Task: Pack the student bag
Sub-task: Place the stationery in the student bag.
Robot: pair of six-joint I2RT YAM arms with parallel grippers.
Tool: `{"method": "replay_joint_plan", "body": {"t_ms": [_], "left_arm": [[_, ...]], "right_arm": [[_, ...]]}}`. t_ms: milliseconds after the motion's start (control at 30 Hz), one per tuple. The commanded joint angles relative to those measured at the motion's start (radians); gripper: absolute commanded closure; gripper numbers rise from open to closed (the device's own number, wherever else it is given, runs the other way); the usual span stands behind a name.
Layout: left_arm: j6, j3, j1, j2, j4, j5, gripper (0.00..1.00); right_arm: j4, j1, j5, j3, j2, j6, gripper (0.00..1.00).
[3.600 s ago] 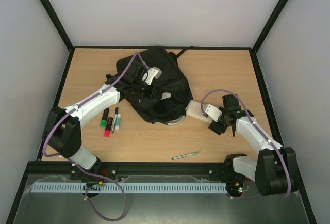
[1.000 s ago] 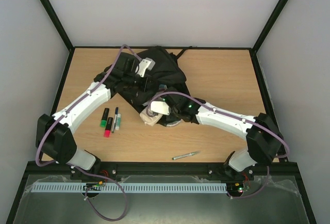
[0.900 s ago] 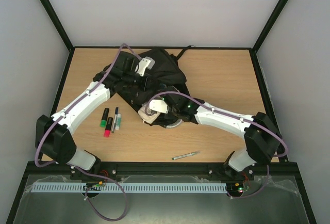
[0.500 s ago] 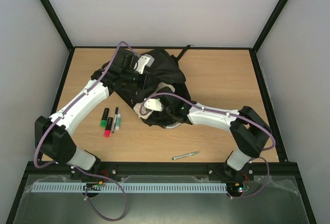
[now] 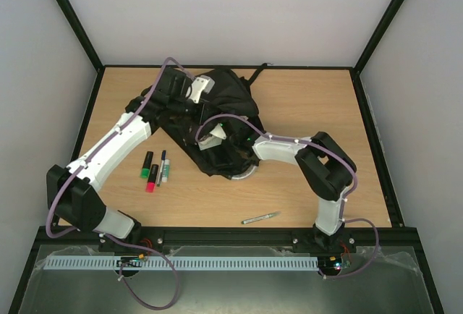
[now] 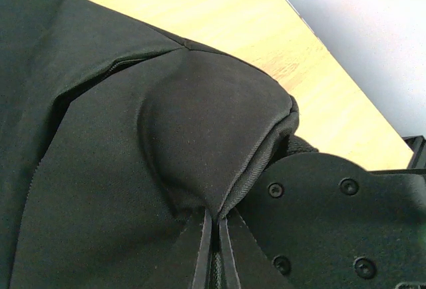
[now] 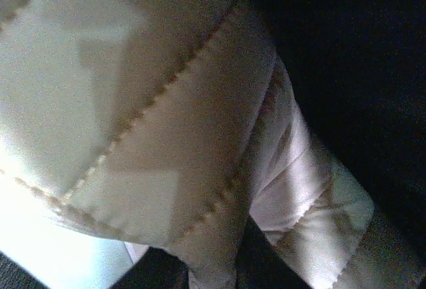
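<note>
From above: student bag (image 5: 230,100) slumped left of centre, toward the far side of the table (image 5: 325,97). Left gripper (image 5: 190,108) at its upper-left edge, hoisting fabric, likely to hold the mouth agape. Right gripper (image 5: 208,142) reaching in from the near side, low over the opening. Markers (image 5: 153,169) and a pen (image 5: 260,218) lying on the wood, apart from the bag.

Left wrist: clamped tight on a fold of black cloth, seam running straight between the jaws; pulls it taut.

Right wrist: filled by a cream quilted pouch (image 7: 133,102) against the dark bag interior; looks pinched at its lower edge, presumably to push it inside.
</note>
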Motion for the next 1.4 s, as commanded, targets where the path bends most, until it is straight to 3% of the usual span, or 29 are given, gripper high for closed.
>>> {"method": "replay_joint_plan", "body": {"t_ms": [0,67,100,233,367,533,833,1033,1233,1367], "left_arm": [[-0.001,0.014,-0.006,-0.087,0.106,0.07,0.98],[-0.004,0.01,-0.006,-0.087,0.106,0.068,0.97],[-0.004,0.006,-0.006,-0.088,0.107,0.066,0.98],[-0.009,-0.002,-0.006,-0.089,0.117,0.056,0.98],[-0.02,-0.009,-0.006,-0.079,0.134,0.053,0.98],[-0.027,-0.04,-0.006,-0.065,0.155,0.045,0.98],[-0.038,-0.103,-0.006,-0.052,0.171,0.033,0.98],[-0.05,-0.07,-0.008,-0.051,0.165,0.031,0.98],[-0.047,-0.043,-0.008,-0.061,0.142,0.023,0.98],[-0.044,-0.045,-0.007,-0.061,0.136,0.01,0.98]], "right_arm": [[-0.02,-0.004,0.103,0.089,0.068,0.149,0.71],[-0.056,-0.002,0.077,0.084,0.051,0.192,0.54],[-0.075,-0.001,0.061,0.074,0.033,0.211,0.5],[-0.172,0.001,-0.023,0.016,-0.082,0.27,0.39],[-0.364,0.001,-0.242,-0.063,-0.217,0.28,0.32],[-0.51,0.001,-0.426,-0.183,-0.333,0.208,0.3],[-0.445,0.001,-0.399,-0.267,-0.39,0.287,0.34],[-0.319,0.012,-0.261,-0.2,-0.29,0.297,0.39],[-0.437,0.02,-0.316,-0.148,-0.318,0.421,0.31],[-0.566,0.004,-0.352,-0.124,-0.353,0.555,0.17]]}}
